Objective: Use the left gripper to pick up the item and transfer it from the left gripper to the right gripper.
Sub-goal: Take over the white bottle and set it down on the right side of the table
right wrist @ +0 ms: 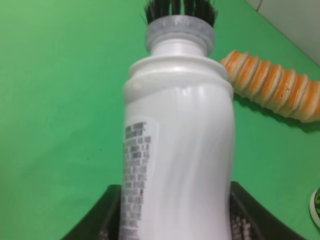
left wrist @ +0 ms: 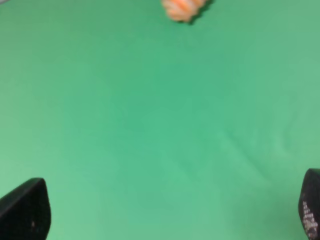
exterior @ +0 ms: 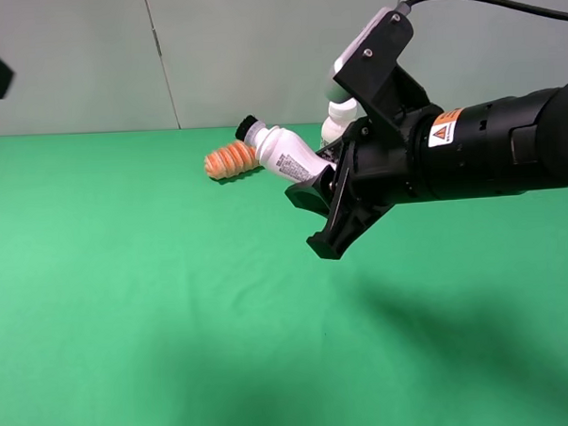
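— Reaching in from the right, is that the thick black arm [exterior: 507,147] with the orange warning sticker [exterior: 445,129]?
— Yes. It stretches nearly level above the table [exterior: 128,305]. Its right hand [exterior: 321,197] is clamped on the lower body of the bottle [exterior: 286,158]. The bottle hangs in the air, tilted, with its bristles [exterior: 247,128] pointing up and away from the arm.
— And the left hand [left wrist: 168,212]?
— Spread wide, with nothing between its fingers [left wrist: 25,212], looking down on bare table.
— The setting?
— The table is green and slightly creased, with pale grey wall panels [exterior: 70,62] behind it. An orange ridged roll [exterior: 230,162] lies on the table beyond the bottle.
— The bottle itself?
— White, waisted and glossy. It has a tuft of black bristles above a clear neck ring [right wrist: 180,32], and a narrow label [right wrist: 136,170] of grey print runs down one side.
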Robot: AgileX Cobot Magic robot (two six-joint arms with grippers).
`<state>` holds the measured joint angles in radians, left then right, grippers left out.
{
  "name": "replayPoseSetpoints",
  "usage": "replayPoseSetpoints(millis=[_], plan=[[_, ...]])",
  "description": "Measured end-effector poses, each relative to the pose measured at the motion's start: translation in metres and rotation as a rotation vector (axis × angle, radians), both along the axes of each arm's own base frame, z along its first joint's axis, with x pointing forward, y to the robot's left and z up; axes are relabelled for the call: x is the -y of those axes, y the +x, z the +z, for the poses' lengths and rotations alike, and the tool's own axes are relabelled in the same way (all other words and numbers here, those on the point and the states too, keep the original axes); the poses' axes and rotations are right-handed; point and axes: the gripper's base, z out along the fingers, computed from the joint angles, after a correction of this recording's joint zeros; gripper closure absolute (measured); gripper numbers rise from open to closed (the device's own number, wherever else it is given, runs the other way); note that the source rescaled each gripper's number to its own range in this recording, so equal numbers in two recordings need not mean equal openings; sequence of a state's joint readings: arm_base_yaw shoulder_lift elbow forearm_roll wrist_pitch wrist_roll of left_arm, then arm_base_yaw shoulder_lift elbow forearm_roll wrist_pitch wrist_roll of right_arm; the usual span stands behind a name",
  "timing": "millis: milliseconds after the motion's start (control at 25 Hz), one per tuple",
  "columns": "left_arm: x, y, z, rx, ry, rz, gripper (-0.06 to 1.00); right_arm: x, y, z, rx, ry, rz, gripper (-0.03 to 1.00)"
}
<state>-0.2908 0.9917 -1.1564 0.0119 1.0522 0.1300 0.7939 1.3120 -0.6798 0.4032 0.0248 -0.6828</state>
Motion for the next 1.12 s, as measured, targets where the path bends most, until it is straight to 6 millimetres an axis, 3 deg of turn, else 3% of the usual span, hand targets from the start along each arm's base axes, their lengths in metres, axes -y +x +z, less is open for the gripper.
replayPoseSetpoints(millis=[360, 920, 1120], plan=[[-0.025, -0.058, 0.011, 0.073, 0.001, 0.098, -0.05, 0.000, 0.000, 0.000, -0.001, 0.000, 0.000, 0.95], [-0.051, -0.156, -0.075, 0.168, -0.099, 0.120, -0.05, 0.000, -0.001, -0.001, -0.016, -0.004, 0.002, 0.96], [-0.051, -0.179, -0.097, 0.224, -0.186, 0.085, -0.05, 0.000, -0.001, -0.001, -0.024, 0.003, -0.005, 0.96]])
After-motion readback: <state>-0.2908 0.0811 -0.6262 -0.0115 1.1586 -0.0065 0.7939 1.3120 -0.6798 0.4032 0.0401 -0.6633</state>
